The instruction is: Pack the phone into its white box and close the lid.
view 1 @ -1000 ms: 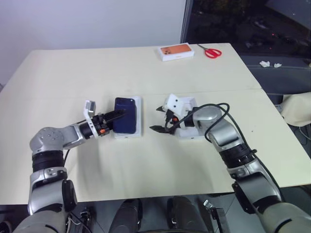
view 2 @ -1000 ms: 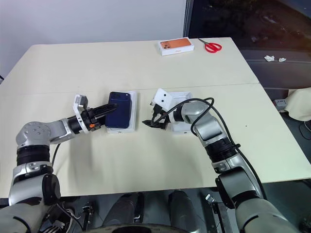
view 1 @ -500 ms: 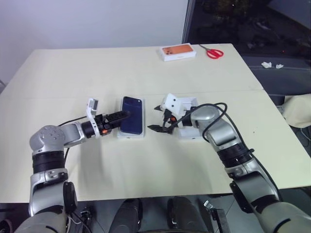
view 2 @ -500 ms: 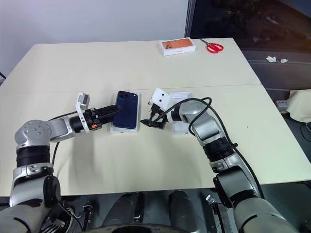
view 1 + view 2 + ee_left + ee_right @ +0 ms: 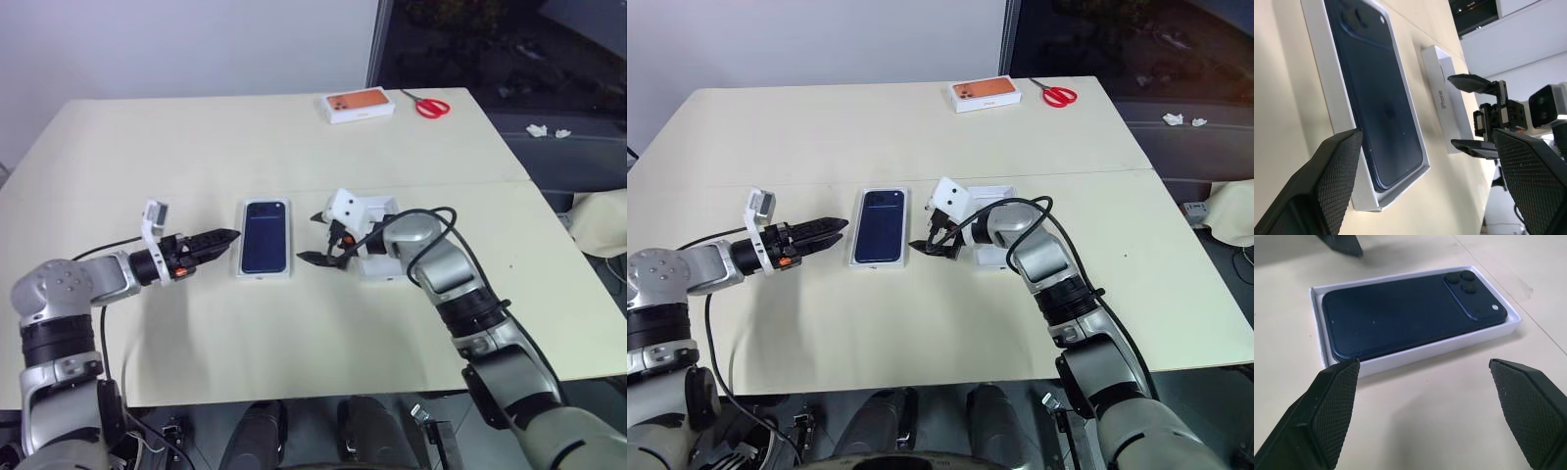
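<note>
Phone [image 5: 265, 236] sits flat in the white box [image 5: 265, 275]; both grippers [image 5: 222, 236] [image 5: 320, 238] spread, empty (lid [image 5: 375, 266] behind right arm), so grab it next.

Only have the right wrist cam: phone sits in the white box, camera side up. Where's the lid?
Observer: The lid lies flat on the table just right of the white box, partly under the right arm, behind the open right tool.
Operator: Left tool on anything?
Observer: No. The left tool is open and empty, just off the box's left side.
Operator: Anything else on the table?
Observer: An orange-printed box and red scissors at the far edge, well away from both tools.
</note>
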Available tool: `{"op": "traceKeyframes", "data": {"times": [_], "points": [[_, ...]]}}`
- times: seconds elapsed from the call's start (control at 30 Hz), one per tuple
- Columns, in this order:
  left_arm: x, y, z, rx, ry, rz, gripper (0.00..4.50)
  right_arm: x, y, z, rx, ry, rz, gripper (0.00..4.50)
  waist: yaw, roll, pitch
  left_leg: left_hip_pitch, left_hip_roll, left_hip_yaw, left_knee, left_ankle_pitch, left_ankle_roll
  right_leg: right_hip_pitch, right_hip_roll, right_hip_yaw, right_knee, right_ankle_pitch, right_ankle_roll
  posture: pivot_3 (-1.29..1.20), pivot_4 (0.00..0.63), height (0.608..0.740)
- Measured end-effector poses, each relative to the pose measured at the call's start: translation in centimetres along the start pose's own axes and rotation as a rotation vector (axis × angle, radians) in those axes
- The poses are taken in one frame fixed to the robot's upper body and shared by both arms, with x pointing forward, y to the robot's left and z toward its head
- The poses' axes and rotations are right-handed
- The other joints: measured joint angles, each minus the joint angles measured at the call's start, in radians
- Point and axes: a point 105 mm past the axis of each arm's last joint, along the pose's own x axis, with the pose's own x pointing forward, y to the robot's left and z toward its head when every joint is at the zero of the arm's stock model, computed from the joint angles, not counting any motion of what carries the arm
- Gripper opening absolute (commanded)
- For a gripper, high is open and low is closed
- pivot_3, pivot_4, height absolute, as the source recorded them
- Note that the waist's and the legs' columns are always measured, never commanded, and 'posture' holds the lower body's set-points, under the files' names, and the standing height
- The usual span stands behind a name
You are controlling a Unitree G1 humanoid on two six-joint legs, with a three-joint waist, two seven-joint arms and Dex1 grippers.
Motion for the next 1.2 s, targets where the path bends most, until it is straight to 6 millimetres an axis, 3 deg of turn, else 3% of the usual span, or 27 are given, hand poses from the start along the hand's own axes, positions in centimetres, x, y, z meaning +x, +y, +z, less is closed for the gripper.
{"op": "traceKeyframes", "data": {"times": [0.13, 0.17, 0.23, 0.43, 0.47, 0.5, 0.63, 0.87, 1.2], "points": [[-0.7, 1.2, 1.9, 0.113, -0.113, 0.087, 4.44, 0.1, -0.5, 0.2, -0.004, -0.005, -0.028, 4.46, -0.002, 0.000, 0.000, 0.000, 0.000, 0.000, 0.000, 0.000, 0.000, 0.000, 0.000, 0.000, 0.000, 0.000, 0.000, 0.00, 0.150, 0.740], [-0.9, 1.5, 2.2, 0.125, -0.134, 0.107, 4.20, 0.2, -0.7, 0.1, 0.000, -0.003, -0.038, 4.46, -0.002, 0.000, 0.000, 0.000, 0.000, 0.000, 0.000, 0.000, 0.000, 0.000, 0.000, 0.000, 0.000, 0.000, 0.000, 0.00, 0.150, 0.740], [-1.1, 2.0, 2.4, 0.141, -0.156, 0.134, 3.63, 0.5, -1.1, 0.0, 0.009, -0.002, -0.064, 3.91, -0.002, 0.000, 0.000, 0.000, 0.000, 0.000, 0.000, 0.000, 0.000, 0.000, 0.000, 0.000, 0.000, 0.000, 0.000, 0.00, 0.150, 0.740], [-0.1, 3.4, 2.0, 0.155, -0.195, 0.198, 0.58, 1.3, -2.1, -0.7, 0.000, 0.022, -0.158, 0.97, 0.001, 0.000, 0.000, 0.000, 0.000, 0.000, 0.000, 0.000, 0.000, 0.000, 0.000, 0.000, 0.000, 0.000, 0.000, 0.00, 0.150, 0.740], [0.1, 3.7, 1.9, 0.158, -0.198, 0.217, 0.13, 1.5, -2.2, -0.7, -0.012, 0.024, -0.166, 0.46, 0.001, 0.000, 0.000, 0.000, 0.000, 0.000, 0.000, 0.000, 0.000, 0.000, 0.000, 0.000, 0.000, 0.000, 0.000, 0.00, 0.150, 0.740], [0.2, 4.2, 1.8, 0.160, -0.199, 0.240, 0.00, 1.6, -2.1, -0.7, -0.029, 0.026, -0.172, 0.05, 0.000, 0.000, 0.000, 0.000, 0.000, 0.000, 0.000, 0.000, 0.000, 0.000, 0.000, 0.000, 0.000, 0.000, 0.000, 0.00, 0.150, 0.740], [1.5, 5.2, 0.9, 0.174, -0.193, 0.293, 0.00, 2.7, -1.2, -1.1, -0.083, 0.041, -0.171, 0.05, -0.001, 0.000, 0.000, 0.000, 0.000, 0.000, 0.000, 0.000, 0.000, 0.000, 0.000, 0.000, 0.000, 0.000, 0.000, 0.00, 0.150, 0.740], [4.6, 4.9, -1.1, 0.183, -0.121, 0.264, 0.00, 3.7, -0.1, -1.3, -0.106, 0.046, -0.153, 0.05, -0.001, 0.000, 0.000, 0.000, 0.000, 0.000, 0.000, 0.000, 0.000, 0.000, 0.000, 0.000, 0.000, 0.000, 0.000, 0.00, 0.150, 0.740], [5.1, 4.5, -2.3, 0.185, -0.079, 0.238, 0.00, 3.8, 0.2, -1.7, -0.102, 0.063, -0.151, 0.05, 0.000, 0.000, 0.000, 0.000, 0.000, 0.000, 0.001, 0.000, 0.000, 0.001, 0.000, 0.000, 0.000, 0.000, 0.000, 0.00, 0.150, 0.740]]}}
